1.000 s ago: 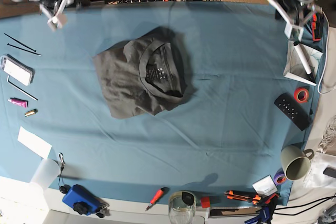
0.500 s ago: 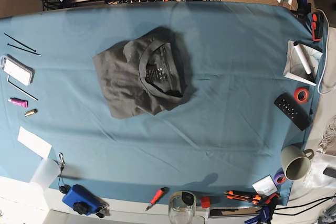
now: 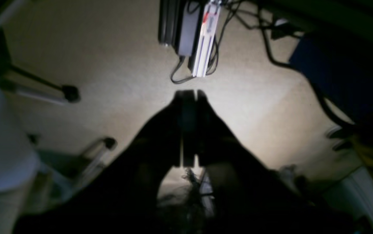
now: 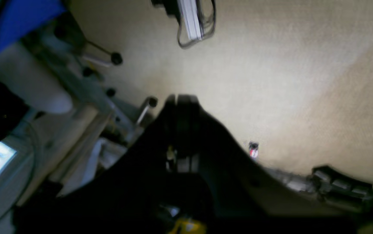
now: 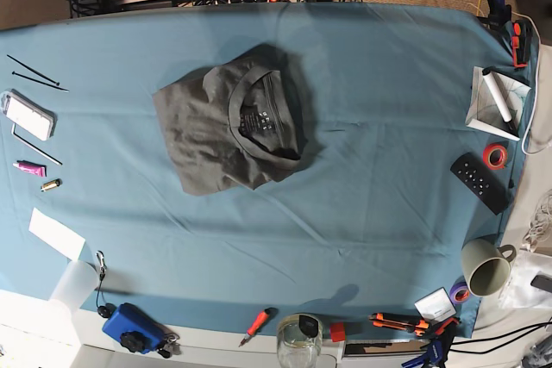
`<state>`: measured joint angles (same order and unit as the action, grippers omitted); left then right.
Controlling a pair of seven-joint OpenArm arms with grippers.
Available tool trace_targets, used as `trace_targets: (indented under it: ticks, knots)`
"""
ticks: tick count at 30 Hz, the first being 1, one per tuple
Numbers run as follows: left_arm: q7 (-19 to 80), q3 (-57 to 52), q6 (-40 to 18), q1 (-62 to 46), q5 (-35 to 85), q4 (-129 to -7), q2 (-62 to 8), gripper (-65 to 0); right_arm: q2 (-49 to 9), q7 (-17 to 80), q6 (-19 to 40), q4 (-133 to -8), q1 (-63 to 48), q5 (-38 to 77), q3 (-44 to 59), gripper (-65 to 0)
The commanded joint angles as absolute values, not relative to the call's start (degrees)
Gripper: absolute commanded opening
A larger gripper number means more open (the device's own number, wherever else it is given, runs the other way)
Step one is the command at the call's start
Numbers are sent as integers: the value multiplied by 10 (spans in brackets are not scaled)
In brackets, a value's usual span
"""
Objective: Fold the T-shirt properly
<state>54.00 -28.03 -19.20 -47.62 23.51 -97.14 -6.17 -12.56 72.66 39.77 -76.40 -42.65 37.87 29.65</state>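
Observation:
The dark grey T-shirt (image 5: pixel 226 131) lies folded into a compact, wrinkled bundle left of the table's middle, with its round collar (image 5: pixel 259 118) and neck label facing up. Neither gripper is near it. My left gripper (image 3: pixel 189 95) shows as a dark silhouette over beige carpet beyond the table, its fingers pressed together with nothing between them. My right gripper (image 4: pixel 181 97) is likewise shut and empty over the floor. In the base view, only slivers of white arm parts show at the top edge.
The blue tablecloth (image 5: pixel 388 127) covers the table. Cable ties (image 5: pixel 34 75) and small items line the left edge. A remote (image 5: pixel 479 182), red tape (image 5: pixel 494 156) and a mug (image 5: pixel 485 266) sit at the right. A screwdriver (image 5: pixel 256 324) and a jar (image 5: pixel 299 340) stand at the front.
Both arms have drawn back past the table's far edge and nearly left the base view. The T-shirt has not moved.

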Motion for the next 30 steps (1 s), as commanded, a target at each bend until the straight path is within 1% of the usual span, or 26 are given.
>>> trace_targets:
  ticks: [1, 8, 12, 15, 18, 21, 26, 30]
  knots:
    - [531, -283, -194, -469, 230, -955, -66, -650, -132, 716, 400, -748, -421, 365, 287, -650]
    - [461, -283, -192, -383, 161, -780, -65, -650, -146, 532, 400, -604, -342, 197, 155, -650]
    - [407, -283, -176, -342, 109, -690, -65, -650, -155, 431, 396, -546, -299, 98, 76, -650]
    - [363, -283, -174, -315, 72, -628, -64, -650, -159, 355, 345, -503, -266, 45, 29, -650]
    - [298, -283, -173, -292, 20, -570, -62, -650, -161, 298, 290, -459, -237, 13, -11, -650]
    - [237, -283, -140, -271, -27, -519, -62, -650, -162, 254, 239, -414, -210, -5, -49, -650]
    - [174, -283, -86, -248, -89, -468, -62, -650, -162, 204, 157, -347, -169, -46, -112, -650]
    - [136, -283, -53, -239, -121, -453, -58, -650, -162, 163, 68, -310, -144, -83, -168, -650]
